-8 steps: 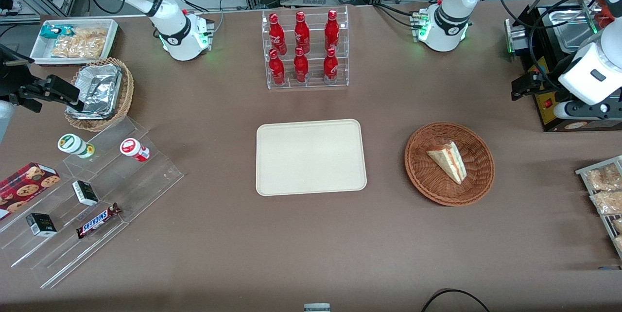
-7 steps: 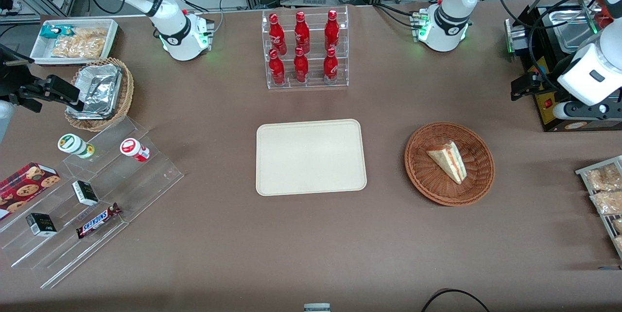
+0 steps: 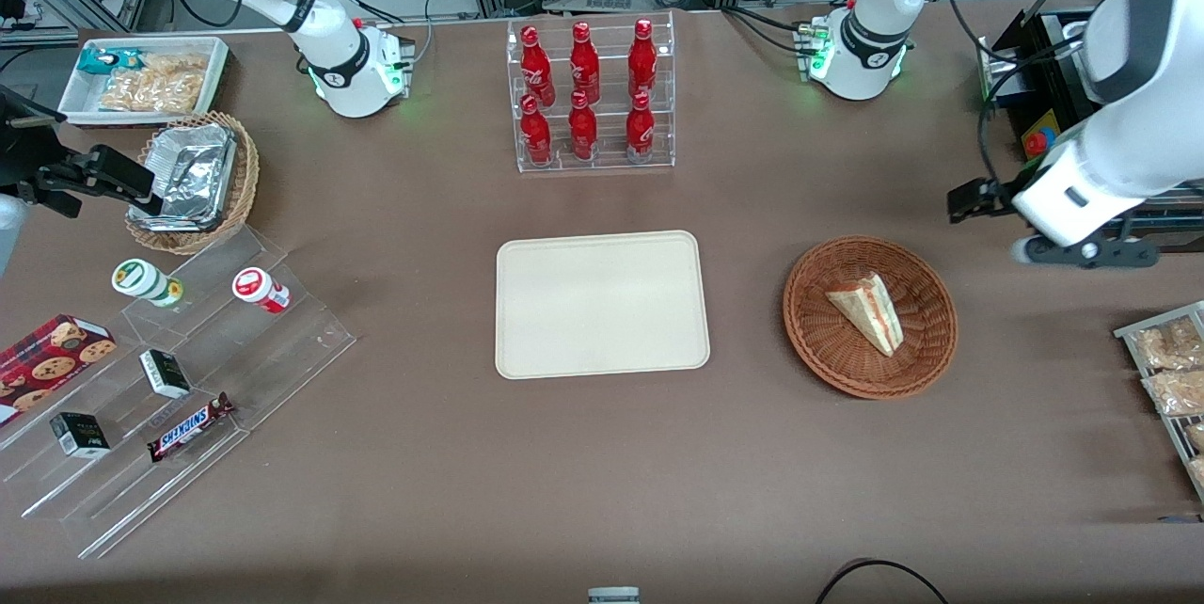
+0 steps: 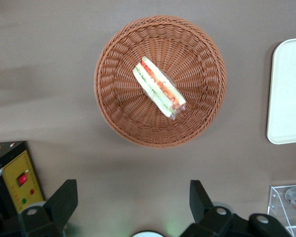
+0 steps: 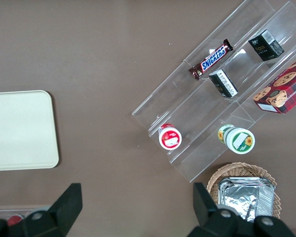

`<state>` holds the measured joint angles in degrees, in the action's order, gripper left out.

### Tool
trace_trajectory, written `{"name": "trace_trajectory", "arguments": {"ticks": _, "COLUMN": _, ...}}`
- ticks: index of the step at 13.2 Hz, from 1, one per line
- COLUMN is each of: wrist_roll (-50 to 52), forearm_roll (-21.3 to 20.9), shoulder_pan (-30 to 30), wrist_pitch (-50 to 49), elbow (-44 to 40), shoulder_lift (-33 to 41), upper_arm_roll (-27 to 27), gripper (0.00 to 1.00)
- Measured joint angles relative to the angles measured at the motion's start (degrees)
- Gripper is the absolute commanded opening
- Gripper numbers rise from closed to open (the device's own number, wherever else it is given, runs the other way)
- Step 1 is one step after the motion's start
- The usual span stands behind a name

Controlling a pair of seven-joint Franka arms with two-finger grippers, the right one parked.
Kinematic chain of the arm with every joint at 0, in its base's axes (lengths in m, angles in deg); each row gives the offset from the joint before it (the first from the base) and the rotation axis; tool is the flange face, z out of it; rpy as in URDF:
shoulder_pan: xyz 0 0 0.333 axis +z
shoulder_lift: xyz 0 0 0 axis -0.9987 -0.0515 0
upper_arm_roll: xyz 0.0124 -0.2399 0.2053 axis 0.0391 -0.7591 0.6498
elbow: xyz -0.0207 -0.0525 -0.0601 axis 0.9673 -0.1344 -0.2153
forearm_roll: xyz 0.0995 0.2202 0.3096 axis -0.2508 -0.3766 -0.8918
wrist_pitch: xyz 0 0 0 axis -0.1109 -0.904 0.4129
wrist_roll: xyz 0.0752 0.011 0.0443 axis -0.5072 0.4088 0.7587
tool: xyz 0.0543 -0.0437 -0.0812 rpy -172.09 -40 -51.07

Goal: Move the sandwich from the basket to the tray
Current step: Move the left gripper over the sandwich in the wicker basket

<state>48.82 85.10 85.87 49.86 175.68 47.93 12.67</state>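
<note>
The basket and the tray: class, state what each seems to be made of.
The basket: woven wicker, reddish-brown, with visible weave rings. The tray: probably plastic, matte cream, smooth with a moulded rim. The gripper hovers over the table beside the basket, fingers open.

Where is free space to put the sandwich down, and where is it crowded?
The tray is wholly bare. Bare table lies between it and the basket, which holds the sandwich. The open gripper hovers over the table beside the basket, farther from the camera. It is crowded around the bottle rack and the acrylic snack steps.
</note>
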Motion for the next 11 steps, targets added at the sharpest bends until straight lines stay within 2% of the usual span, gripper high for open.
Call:
{"name": "trace_trajectory", "arguments": {"ticks": 6, "wrist_roll": 3.56, "forearm_roll": -0.01, "shoulder_pan": -0.04, "wrist_pitch": 18.73, "elbow": 14.76, "shoulder_lift": -0.10, "upper_arm_roll": -0.68, "gripper": 1.00}}
{"name": "trace_trajectory", "arguments": {"ticks": 9, "wrist_roll": 13.52, "forearm_roll": -0.01, "shoulder_pan": -0.20, "wrist_pitch": 27.38, "elbow": 20.93, "shoulder_lift": -0.07, "upper_arm_roll": -1.80, "gripper": 1.00}}
{"name": "trace_trajectory", "arguments": {"ticks": 11, "wrist_roll": 20.82, "forearm_roll": -0.01, "shoulder_pan": -0.56, "wrist_pitch": 29.71, "elbow": 22.81, "shoulder_lift": -0.09, "upper_arm_roll": -2.48, "gripper": 1.00}}
